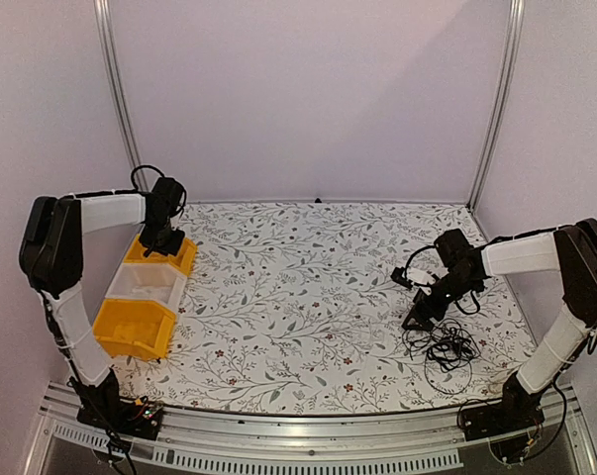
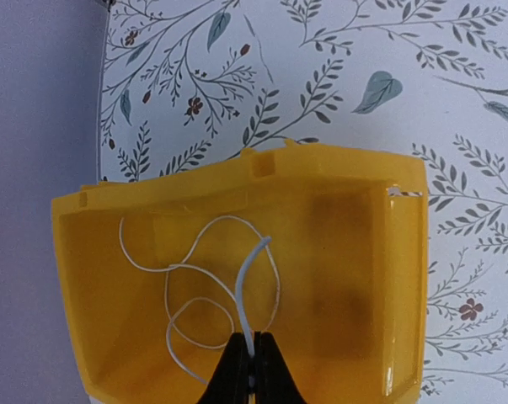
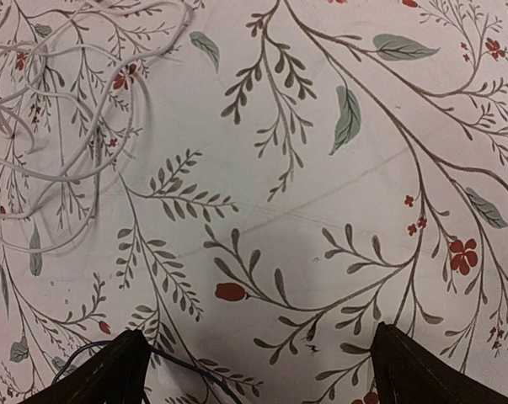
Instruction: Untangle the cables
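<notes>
On the table (image 1: 298, 287), the far bin (image 1: 186, 259) sits right behind the middle bin (image 1: 149, 284) and the near bin (image 1: 130, 329) right in front of it. Behind the middle bin, a loose cable (image 2: 195, 278) lies inside the far bin, its end pinched in the left gripper (image 2: 252, 341) above. Well to the right of the middle bin lie the cables (image 1: 448, 348), with the right gripper (image 1: 417, 319) on their side toward that bin.

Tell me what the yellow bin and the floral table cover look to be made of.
Yellow bin: moulded plastic, slightly glossy; smooth walls with soft highlights. Floral table cover: probably printed vinyl or cloth, matte; faint crease lines, no glare.
</notes>
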`<control>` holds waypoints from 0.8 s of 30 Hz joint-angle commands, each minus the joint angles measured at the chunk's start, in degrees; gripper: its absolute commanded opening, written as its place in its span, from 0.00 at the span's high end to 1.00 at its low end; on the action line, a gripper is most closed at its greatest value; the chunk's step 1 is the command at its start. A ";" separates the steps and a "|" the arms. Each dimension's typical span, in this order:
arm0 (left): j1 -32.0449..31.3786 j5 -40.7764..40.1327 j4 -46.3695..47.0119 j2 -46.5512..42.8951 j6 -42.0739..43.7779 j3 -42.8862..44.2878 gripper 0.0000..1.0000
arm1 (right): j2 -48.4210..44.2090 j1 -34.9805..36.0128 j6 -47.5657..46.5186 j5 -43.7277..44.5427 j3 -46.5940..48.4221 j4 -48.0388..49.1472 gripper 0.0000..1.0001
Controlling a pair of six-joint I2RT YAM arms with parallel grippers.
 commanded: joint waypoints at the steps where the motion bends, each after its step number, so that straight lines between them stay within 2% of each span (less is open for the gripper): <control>1: 0.97 1.13 0.46 1.84 -0.39 0.29 1.00 | 1.17 -0.20 -0.41 -0.39 0.87 -0.61 0.04; 16: 1.71 2.81 0.18 3.74 -1.76 0.52 1.00 | 0.71 -0.14 -0.59 -0.65 0.87 -0.87 0.03; 18: 1.71 2.07 0.11 2.56 -1.86 0.66 0.94 | 0.66 -0.16 -0.59 -0.73 0.87 -0.88 0.03; 22: 1.69 0.73 -0.04 -0.15 -2.09 0.81 0.75 | 0.72 -0.12 -0.59 -0.91 1.01 -0.99 0.03; 24: 1.63 0.72 -1.00 -1.21 -2.33 1.17 0.70 | 0.87 -0.14 -0.59 -1.13 1.12 -1.13 0.03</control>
